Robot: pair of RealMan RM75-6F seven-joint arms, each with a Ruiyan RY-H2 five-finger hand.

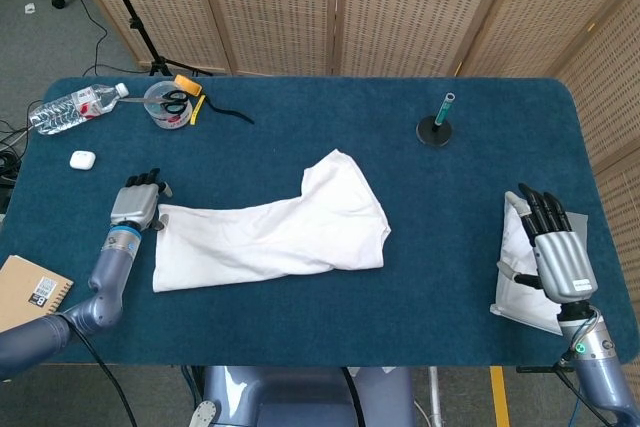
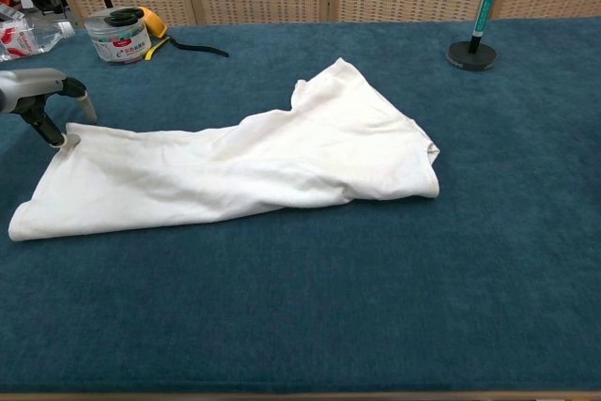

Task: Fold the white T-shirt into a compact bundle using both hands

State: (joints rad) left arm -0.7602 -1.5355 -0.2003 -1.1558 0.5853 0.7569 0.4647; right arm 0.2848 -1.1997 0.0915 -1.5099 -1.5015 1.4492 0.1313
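Left hand (image 1: 138, 205) sits at the T-shirt's (image 1: 290, 227) far-left corner, a fingertip (image 2: 64, 139) touching the hem, nothing gripped. Shirt lies half-folded mid-table, bare blue cloth (image 1: 450, 207) stretching rightward. Right hand (image 1: 556, 247) rests fingers apart over a white sheet (image 1: 512, 292) at the right edge.

matt cloth t-shirt (image 1: 275, 232), napped tabletop (image 1: 330, 327)
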